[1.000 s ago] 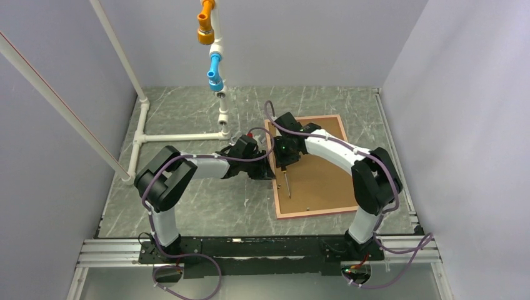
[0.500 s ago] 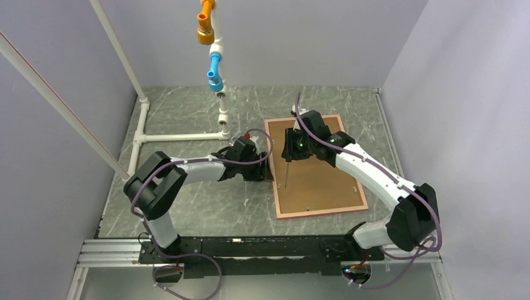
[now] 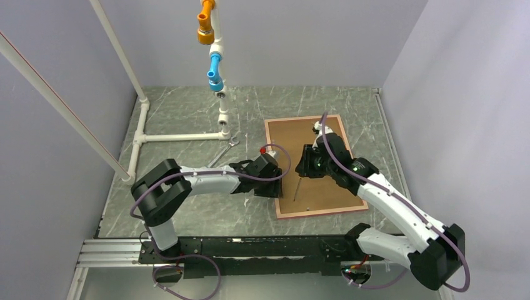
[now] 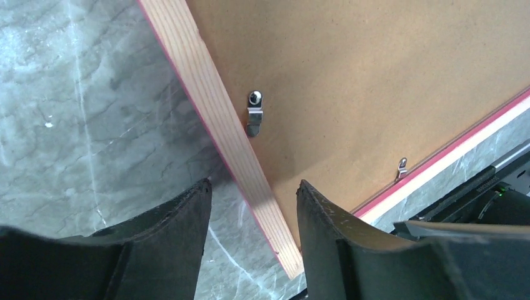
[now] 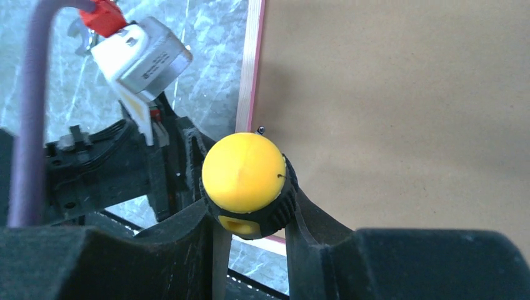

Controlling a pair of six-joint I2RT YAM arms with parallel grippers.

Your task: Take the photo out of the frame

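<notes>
The frame (image 3: 300, 131) lies face down on the table, brown board back up, with a pink-red border. The photo is hidden under that board. My left gripper (image 3: 278, 187) is open at the frame's left edge near the front corner. In the left wrist view its fingers (image 4: 253, 187) straddle the pale wooden edge (image 4: 212, 106) without clamping it, and a metal clip (image 4: 254, 115) sits just ahead. My right gripper (image 5: 250, 212) is shut on a screwdriver with a yellow-black handle (image 5: 245, 175). Its shaft (image 3: 298, 187) points down at the board.
A white pipe structure (image 3: 181, 135) stands at the back left, with orange and blue fittings (image 3: 214, 62) on its upright. A small wrench (image 3: 223, 152) lies near its foot. A second clip (image 4: 402, 167) sits on the frame's near edge. Walls close in on both sides.
My left gripper has opened and slid along the frame's left edge toward the front corner. The right arm has carried the screwdriver right and nearer over the board.
</notes>
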